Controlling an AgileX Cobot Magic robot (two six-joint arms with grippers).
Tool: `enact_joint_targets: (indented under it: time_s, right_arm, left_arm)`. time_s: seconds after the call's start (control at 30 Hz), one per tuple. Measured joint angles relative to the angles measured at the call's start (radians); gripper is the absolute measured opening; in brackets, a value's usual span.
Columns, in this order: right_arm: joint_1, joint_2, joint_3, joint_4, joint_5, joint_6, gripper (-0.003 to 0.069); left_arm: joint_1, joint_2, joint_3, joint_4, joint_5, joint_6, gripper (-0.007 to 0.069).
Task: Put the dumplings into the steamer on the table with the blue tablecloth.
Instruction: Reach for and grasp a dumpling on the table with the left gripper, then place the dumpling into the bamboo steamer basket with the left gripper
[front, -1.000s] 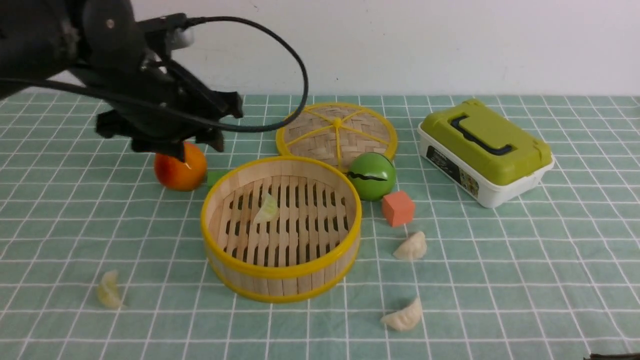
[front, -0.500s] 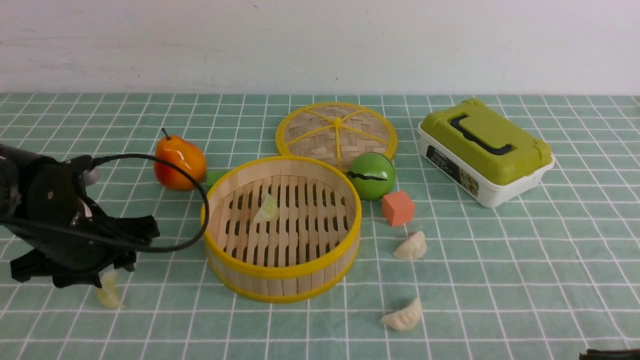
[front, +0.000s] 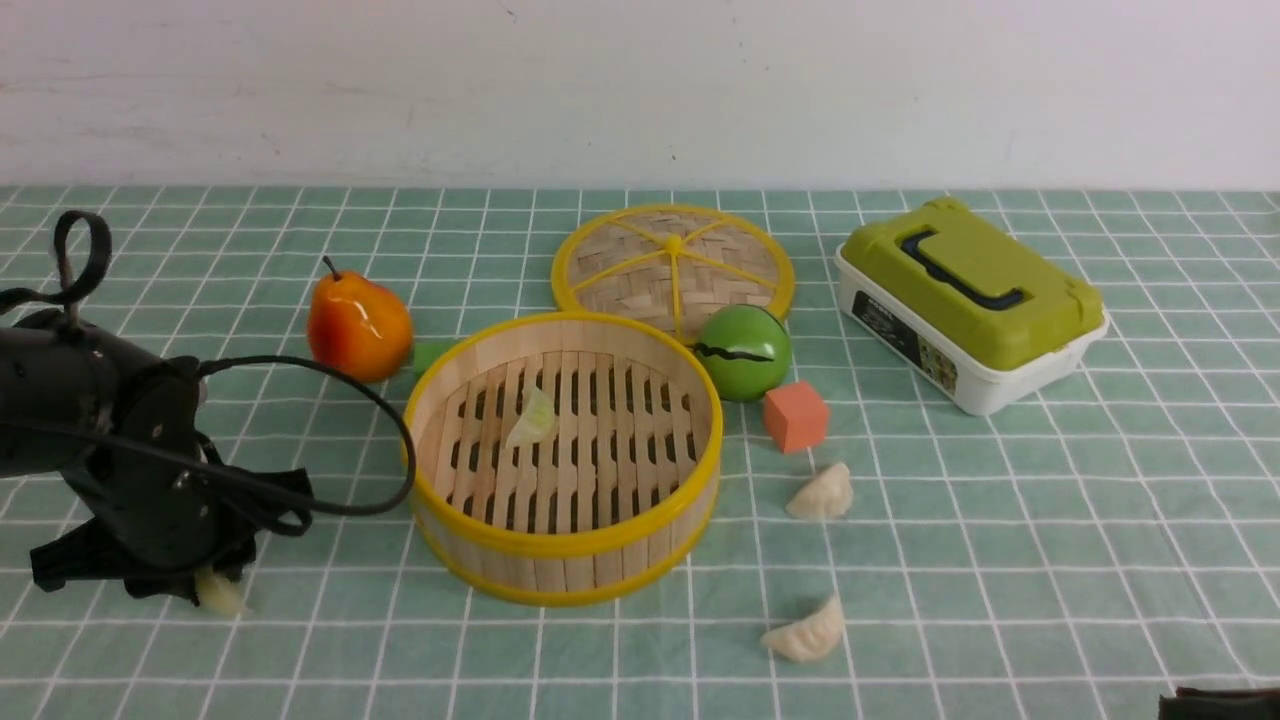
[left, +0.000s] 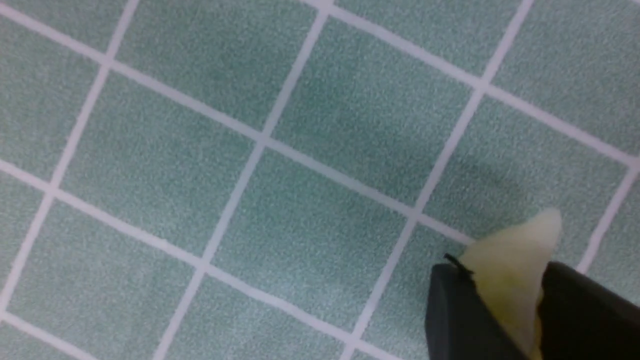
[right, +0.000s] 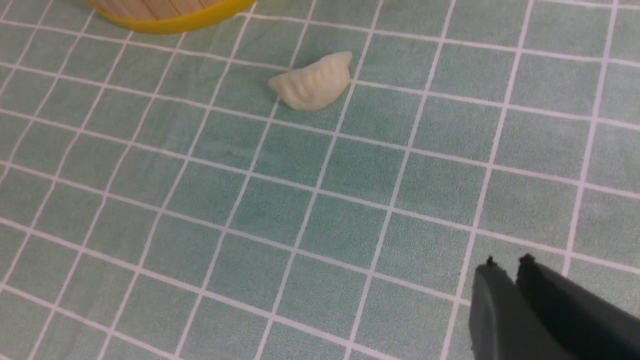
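A plain white wall (front: 640, 90) is seen behind the surface (front: 1050, 560), faintly scuffed and streaked in places. Soft, even light is cast; only faint shadows are thrown.

**Hard To See**

Mostly hidden under the left gripper (front: 200, 578), near the desk's front left corner: a pale dumpling (front: 221, 595). Cut off by the picture's edge: the right gripper (right: 507, 262), only a bit of its dark body showing. Tucked behind the steamer (front: 560, 570): a small green thing (front: 432, 355), too hidden to name.
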Motion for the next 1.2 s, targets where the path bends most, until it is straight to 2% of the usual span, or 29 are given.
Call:
enact_joint_targets:
  time_s: [0.13, 0.27, 0.33, 0.47, 0.63, 0.8, 0.97, 1.13, 1.2]
  right_arm:
    - [0.0, 0.0, 0.0, 0.002, 0.0, -0.001, 0.0068]
    - [0.0, 0.0, 0.0, 0.002, -0.004, -0.003, 0.0075]
    - [0.0, 0.0, 0.0, 0.002, -0.011, -0.003, 0.0076]
    - [0.0, 0.0, 0.0, 0.002, -0.019, -0.003, 0.0077]
    - [0.0, 0.0, 0.0, 0.002, -0.019, -0.003, 0.0083]
    - [0.0, 0.0, 0.0, 0.002, -0.019, -0.003, 0.0088]
    - [0.0, 0.0, 0.0, 0.002, -0.019, -0.003, 0.0094]
    - [0.0, 0.0, 0.006, 0.005, -0.022, -0.003, 0.0094]
    - [0.0, 0.0, 0.022, 0.007, -0.035, -0.003, 0.0095]
  left_arm:
    - [-0.003, -0.012, -0.036, -0.017, 0.036, 0.038, 0.0175]
    - [-0.043, -0.069, -0.151, -0.093, 0.1, 0.142, 0.0175]
    - [-0.119, -0.096, -0.278, -0.188, 0.126, 0.261, 0.0175]
    - [-0.249, -0.059, -0.443, -0.278, 0.114, 0.386, 0.0175]
    - [-0.333, 0.128, -0.58, -0.268, 0.073, 0.411, 0.0175]
    - [-0.347, 0.295, -0.669, -0.234, 0.068, 0.412, 0.0175]
    - [-0.347, 0.358, -0.705, -0.261, 0.069, 0.412, 0.0182]
    - [-0.347, 0.368, -0.709, -0.278, 0.071, 0.413, 0.0272]
    - [-0.347, 0.365, -0.709, -0.281, 0.071, 0.421, 0.0342]
